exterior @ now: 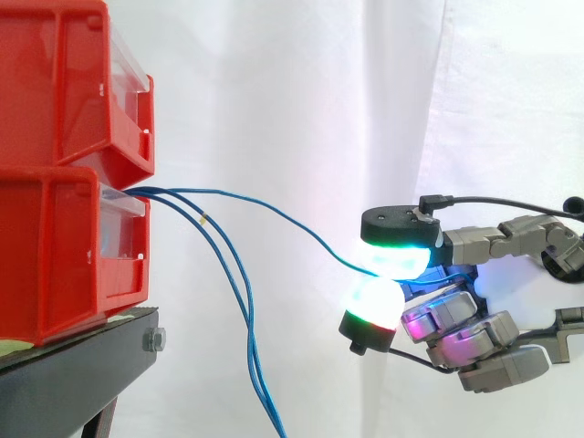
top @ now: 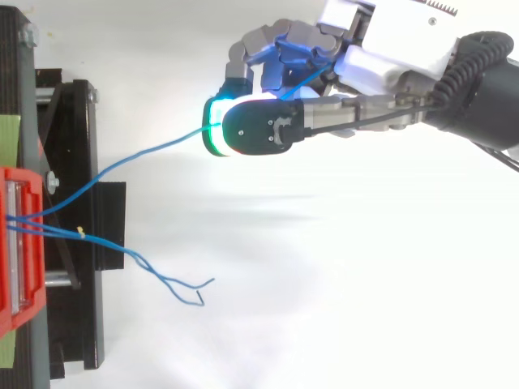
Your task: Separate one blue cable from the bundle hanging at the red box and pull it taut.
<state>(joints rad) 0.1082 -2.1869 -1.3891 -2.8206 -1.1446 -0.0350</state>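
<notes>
Where the robot hand [exterior: 497, 242] reaches in from the right, its curled, glowing pads [exterior: 394, 260] pinch one thin blue cable [top: 162, 146]. That cable runs in a shallow sag to the lower of two stacked red plastic bins [exterior: 55, 255]. Two more loose cables [exterior: 253, 365] dangle from that bin, apart from the hand. Both boxy bins sit on a black stand [exterior: 73, 374] before a white curtain [exterior: 292, 91].

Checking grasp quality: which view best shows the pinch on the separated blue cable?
Side view: the blue cable runs in between glowing fingertips of the hand. Top view shows its run from the red bin, but a fingertip covers the pinch.
</notes>
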